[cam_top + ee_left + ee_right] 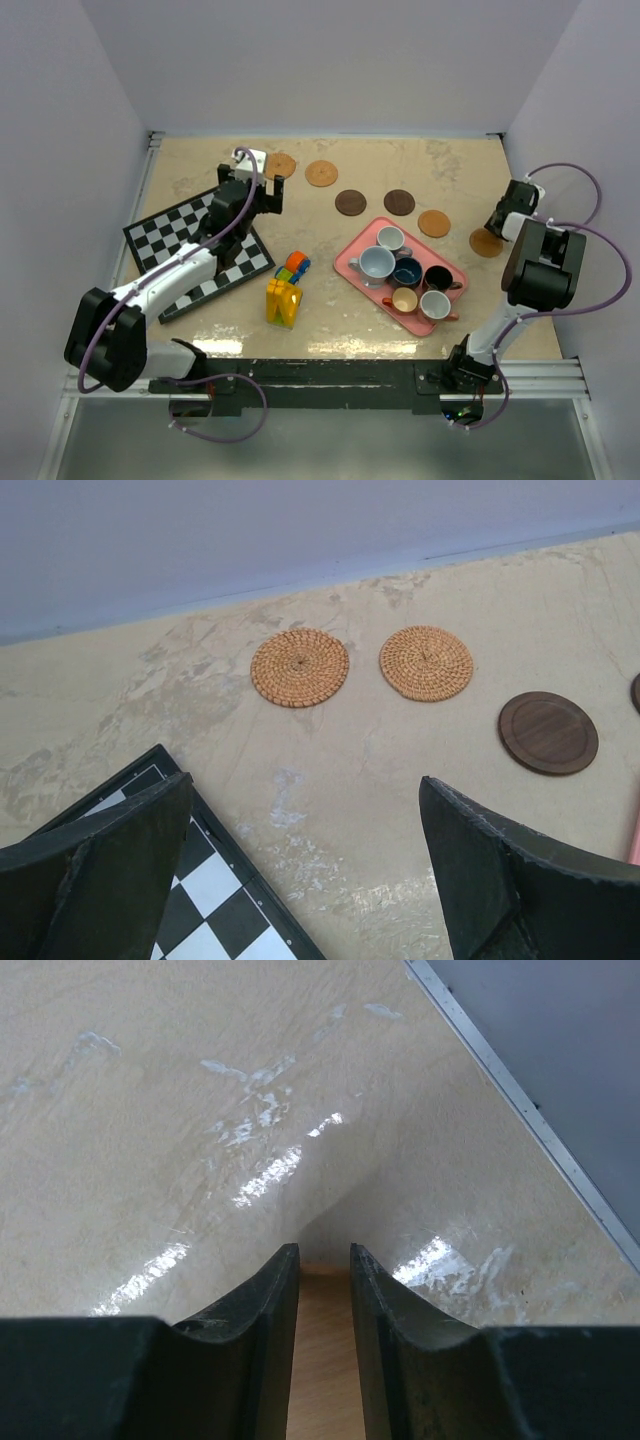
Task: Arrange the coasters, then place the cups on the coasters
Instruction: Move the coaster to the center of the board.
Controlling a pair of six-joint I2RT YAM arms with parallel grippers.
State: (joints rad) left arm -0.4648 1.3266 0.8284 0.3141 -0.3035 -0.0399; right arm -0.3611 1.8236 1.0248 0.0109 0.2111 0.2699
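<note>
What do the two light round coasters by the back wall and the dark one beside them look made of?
Left tan coaster and right tan coaster: likely woven straw or rattan, matte; coiled braid rings show. Dark brown coaster: probably wood, smooth, slight sheen, raised rim; could be plastic.

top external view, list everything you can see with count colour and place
orange-tan coasters: 4, two at the left end of the far row, two at its right end, the last one at the right tool
dark brown coasters: 2, middle of that row
cups: 6, two pale blue-white, grey-white, navy, black, tan, all on the tray
tray: 1, pink, right of centre
checkerboard: 1, black and white, left side
toy blocks: small pile, multicoloured, centre
table: 1, beige
left tool: 1, black, open, near the left coasters
right tool: 1, black, jaws narrow, tan coaster showing in the gap, grip unclear
</note>
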